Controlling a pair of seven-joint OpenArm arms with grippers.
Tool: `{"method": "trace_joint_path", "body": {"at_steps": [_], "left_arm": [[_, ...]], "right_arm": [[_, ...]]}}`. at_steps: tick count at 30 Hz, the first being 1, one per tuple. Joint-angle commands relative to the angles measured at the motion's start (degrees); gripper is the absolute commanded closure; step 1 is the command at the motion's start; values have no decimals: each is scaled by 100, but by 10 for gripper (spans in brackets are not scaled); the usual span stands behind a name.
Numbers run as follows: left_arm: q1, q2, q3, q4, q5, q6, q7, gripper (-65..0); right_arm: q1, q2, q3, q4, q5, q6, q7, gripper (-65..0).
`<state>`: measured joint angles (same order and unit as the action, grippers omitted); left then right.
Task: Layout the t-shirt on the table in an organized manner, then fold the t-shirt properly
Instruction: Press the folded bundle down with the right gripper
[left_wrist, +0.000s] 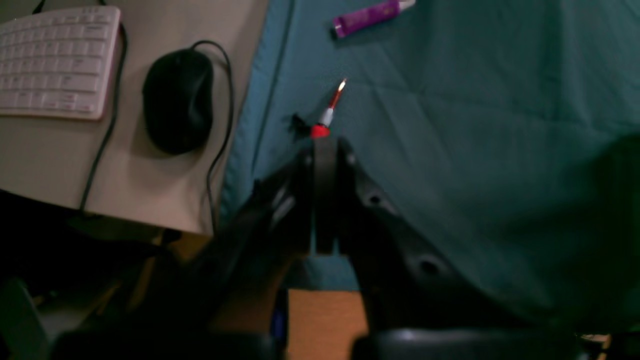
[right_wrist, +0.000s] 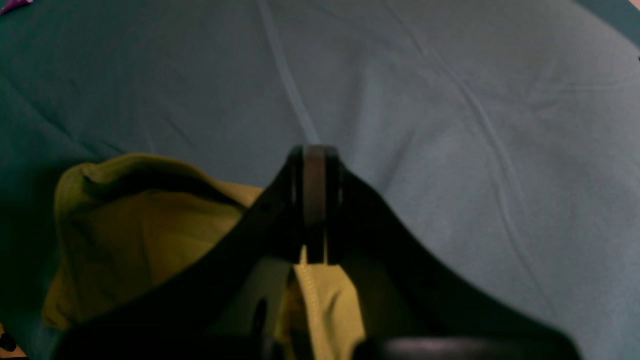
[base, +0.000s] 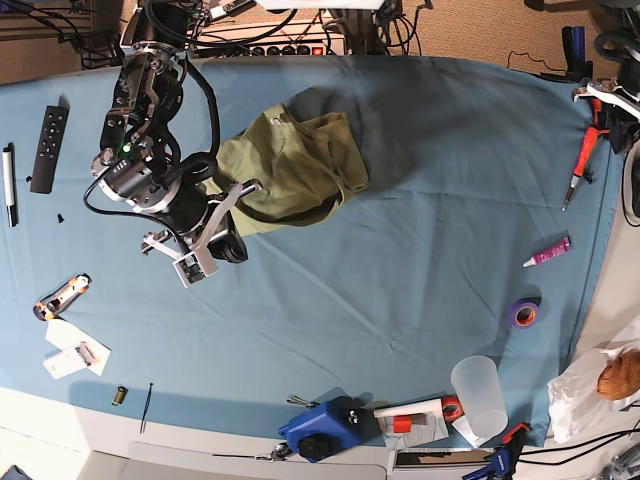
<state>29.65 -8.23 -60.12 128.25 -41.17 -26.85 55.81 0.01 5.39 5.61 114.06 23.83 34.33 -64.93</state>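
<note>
Base view shows the olive-green t-shirt (base: 295, 165) lying bunched in the upper middle of the frame on the teal-covered table (base: 420, 230), its long axis running from lower left to upper right and its ribbed collar toward the top edge. Just beside it at left hangs the right gripper (base: 240, 190), jaws pressed together on nothing, well above the table. In the right wrist view the same right gripper (right_wrist: 314, 200) is closed, a seamed strip of the t-shirt (right_wrist: 145, 230) lying on the table below the fingers, the rest heaped at lower left; the black finger bodies hide much of the garment, and its sleeves cannot be told apart in the crumple. At the far right edge of the base view only part of the left arm shows, well apart from the shirt. In the left wrist view the left gripper (left_wrist: 325, 195) is closed on nothing, hovering above the table's edge near a red-handled screwdriver (left_wrist: 330, 111) and a purple tube (left_wrist: 372, 15), with a black mouse (left_wrist: 177, 100) and white keyboard (left_wrist: 55, 60) at upper left.
</note>
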Motion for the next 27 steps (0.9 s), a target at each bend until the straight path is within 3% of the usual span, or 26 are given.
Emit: {"method": "trace_joint_path", "body": {"at_steps": [1,15,20,27], "left_arm": [[20,-50,-39,92,-116,-4,-140,0],[20,-55,-39,92,-118,-4,-142,0],[20,-55,-39,92,-223,-7,-138,0],[22,-55,-39,92,-240,-7,-120,0]], "right_arm": [[74,15,9,101,70,9,107,0],[-37,15,9,101,50,7,-33,0],[-37,15,9,101,48,-251,-44,0],[-37,17,9,101,50,-251,-83,0]]}}
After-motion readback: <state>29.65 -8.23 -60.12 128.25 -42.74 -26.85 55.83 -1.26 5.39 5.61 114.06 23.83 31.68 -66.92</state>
